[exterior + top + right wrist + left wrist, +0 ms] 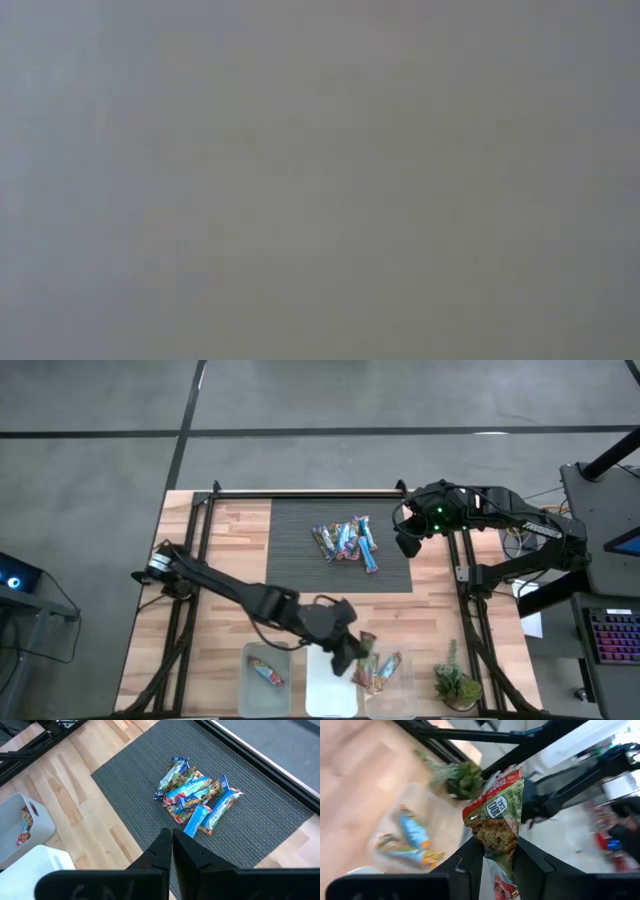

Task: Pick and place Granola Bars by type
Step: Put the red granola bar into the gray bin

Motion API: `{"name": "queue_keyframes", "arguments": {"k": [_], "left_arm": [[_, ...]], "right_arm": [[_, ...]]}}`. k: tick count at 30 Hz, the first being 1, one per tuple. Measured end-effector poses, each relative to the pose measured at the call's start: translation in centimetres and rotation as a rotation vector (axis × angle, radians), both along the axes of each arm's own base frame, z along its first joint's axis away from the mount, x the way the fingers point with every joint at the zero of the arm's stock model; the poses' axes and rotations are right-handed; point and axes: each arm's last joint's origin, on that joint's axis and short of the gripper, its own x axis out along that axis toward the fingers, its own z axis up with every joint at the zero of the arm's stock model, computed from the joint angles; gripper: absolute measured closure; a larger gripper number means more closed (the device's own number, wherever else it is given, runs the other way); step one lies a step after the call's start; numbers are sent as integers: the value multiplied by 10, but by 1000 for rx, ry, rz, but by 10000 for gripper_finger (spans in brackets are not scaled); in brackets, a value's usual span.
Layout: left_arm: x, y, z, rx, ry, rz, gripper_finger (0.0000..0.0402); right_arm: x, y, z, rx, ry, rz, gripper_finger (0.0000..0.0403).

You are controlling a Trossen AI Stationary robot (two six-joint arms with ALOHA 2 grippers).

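My left gripper (352, 654) hangs over the clear bins at the table's near edge, shut on a green-and-red granola bar (496, 812). It is above the gap between the middle bin (330, 688) and the right bin (392, 678). The right bin holds some bars (410, 842), and the left bin (268, 678) holds one bar. A pile of several granola bars (345, 541) lies on the dark mat (300, 560). My right gripper (171, 840) waits shut above the mat's right edge. The low view shows only grey. My left gripper pinches the green-and-red bar between its two fingers, around the middle of the wrapper (498, 846). The bar lies across the fingers, its two ends sticking out on either side. The bar is lifted clear, above the bins.
A small green plant (455, 682) stands at the near right corner beside the right bin. Black frame rails (205, 520) run along the table's left, right and far sides. Bare wood lies between the mat and the bins.
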Motion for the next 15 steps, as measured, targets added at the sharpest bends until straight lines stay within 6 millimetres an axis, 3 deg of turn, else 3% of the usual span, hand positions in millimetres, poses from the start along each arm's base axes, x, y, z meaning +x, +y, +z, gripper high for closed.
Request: {"name": "queue_keyframes", "arguments": {"k": [7,15], "left_arm": [[-53,13,31,162,109,68,326],[-102,19,50,146,237,103,326]], "right_arm": [[0,0,0,0,0,0,394],[0,0,0,-2,1,3,394]]}}
